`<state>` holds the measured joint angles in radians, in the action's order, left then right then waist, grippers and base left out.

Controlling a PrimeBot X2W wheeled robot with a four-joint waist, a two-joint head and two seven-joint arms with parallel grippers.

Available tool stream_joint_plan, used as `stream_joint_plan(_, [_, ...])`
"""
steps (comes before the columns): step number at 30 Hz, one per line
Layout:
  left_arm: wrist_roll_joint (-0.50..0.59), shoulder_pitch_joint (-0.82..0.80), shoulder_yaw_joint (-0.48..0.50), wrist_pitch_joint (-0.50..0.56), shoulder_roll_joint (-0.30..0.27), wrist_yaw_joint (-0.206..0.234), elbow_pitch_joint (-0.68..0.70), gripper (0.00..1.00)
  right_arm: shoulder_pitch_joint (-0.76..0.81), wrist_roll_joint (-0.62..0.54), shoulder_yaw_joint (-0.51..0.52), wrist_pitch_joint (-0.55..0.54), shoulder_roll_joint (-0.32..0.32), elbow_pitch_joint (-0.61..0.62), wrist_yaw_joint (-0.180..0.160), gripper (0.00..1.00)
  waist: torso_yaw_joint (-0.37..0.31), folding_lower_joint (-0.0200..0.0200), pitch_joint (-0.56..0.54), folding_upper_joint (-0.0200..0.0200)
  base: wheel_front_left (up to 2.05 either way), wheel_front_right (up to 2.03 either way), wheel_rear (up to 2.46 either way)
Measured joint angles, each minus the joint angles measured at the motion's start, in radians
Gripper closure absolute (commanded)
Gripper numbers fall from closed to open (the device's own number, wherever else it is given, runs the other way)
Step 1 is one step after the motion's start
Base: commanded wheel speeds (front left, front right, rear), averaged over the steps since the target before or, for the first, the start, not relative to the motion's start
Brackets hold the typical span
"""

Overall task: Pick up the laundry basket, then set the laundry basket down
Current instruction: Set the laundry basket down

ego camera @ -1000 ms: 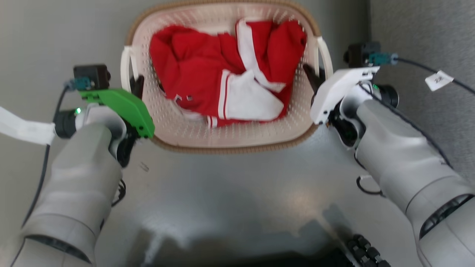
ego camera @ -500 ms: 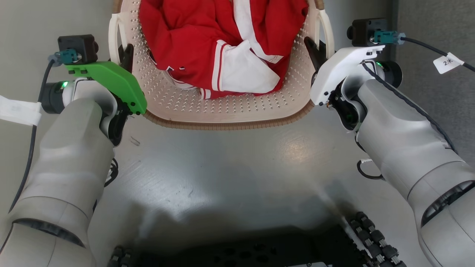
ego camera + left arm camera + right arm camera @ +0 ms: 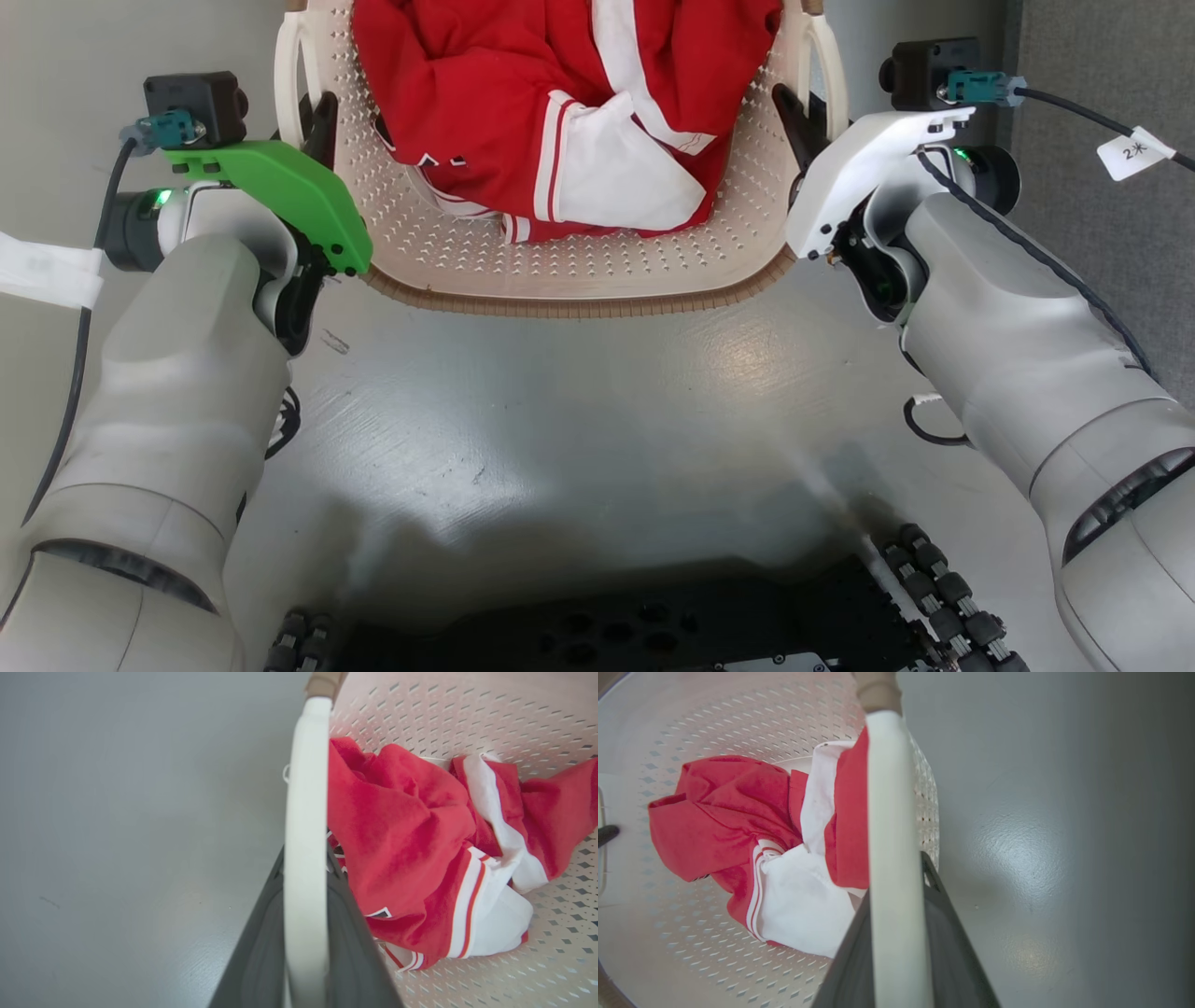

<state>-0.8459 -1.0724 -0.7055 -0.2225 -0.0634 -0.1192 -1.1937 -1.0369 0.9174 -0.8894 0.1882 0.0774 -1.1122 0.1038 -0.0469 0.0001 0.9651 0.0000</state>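
The laundry basket, cream-white and perforated with a brown rim band, hangs between my arms at the top of the head view. A red and white garment lies crumpled inside it. My left gripper is shut on the basket's left white loop handle, whose bar runs between the dark fingers. My right gripper is shut on the right loop handle, with a dark finger on each side of it. The basket's far end is cut off by the frame.
Glossy grey floor lies under and in front of the basket. My black wheeled base fills the bottom edge. A darker grey textured surface borders the right side. A tagged cable trails from the right wrist.
The basket and both grippers have shifted up the head view and look larger. More of my base has come into view at the bottom. Both grips on the handles are unchanged.
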Motion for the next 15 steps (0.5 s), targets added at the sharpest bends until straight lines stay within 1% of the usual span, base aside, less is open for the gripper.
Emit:
stream_joint_plan(1, [0.000, -0.001, 0.000, 0.000, 0.001, 0.000, -0.001, 0.73, 0.000, 0.000, -0.001, 0.002, 0.000, 0.000, 0.000, 0.92, 0.000, 0.0000, 0.000, 0.0000, 0.00, 0.00, 0.00])
stream_joint_plan(2, [0.000, -0.003, 0.000, 0.000, 0.001, -0.001, -0.003, 0.20, 0.000, 0.002, -0.001, 0.004, 0.000, -0.001, 0.000, 0.55, 0.000, 0.0000, 0.001, 0.0000, 0.00, 0.00, 0.00])
stream_joint_plan(3, [0.000, -0.005, 0.000, 0.000, 0.002, -0.001, -0.006, 0.00, -0.001, 0.004, -0.002, 0.006, 0.000, -0.001, 0.001, 0.00, 0.000, 0.0000, 0.001, 0.0000, 0.00, 0.00, 0.00])
stream_joint_plan(5, [0.000, -0.007, 0.002, 0.000, 0.001, 0.000, -0.017, 0.00, -0.001, 0.006, -0.009, 0.014, -0.001, -0.001, 0.019, 0.00, 0.000, 0.0000, 0.001, 0.0000, 0.00, 0.00, 0.00])
stream_joint_plan(8, [0.000, -0.008, 0.004, -0.003, -0.012, 0.001, -0.028, 0.00, -0.001, 0.006, -0.013, 0.020, -0.010, -0.005, 0.020, 0.00, 0.000, 0.0000, -0.003, 0.0000, 0.00, 0.00, 0.00])
stream_joint_plan(15, [0.000, -0.008, 0.002, -0.009, -0.010, 0.001, -0.033, 0.00, -0.001, 0.008, -0.017, 0.025, -0.011, -0.026, 0.020, 0.00, -0.004, 0.0000, -0.026, 0.0000, 0.00, 0.00, 0.00])
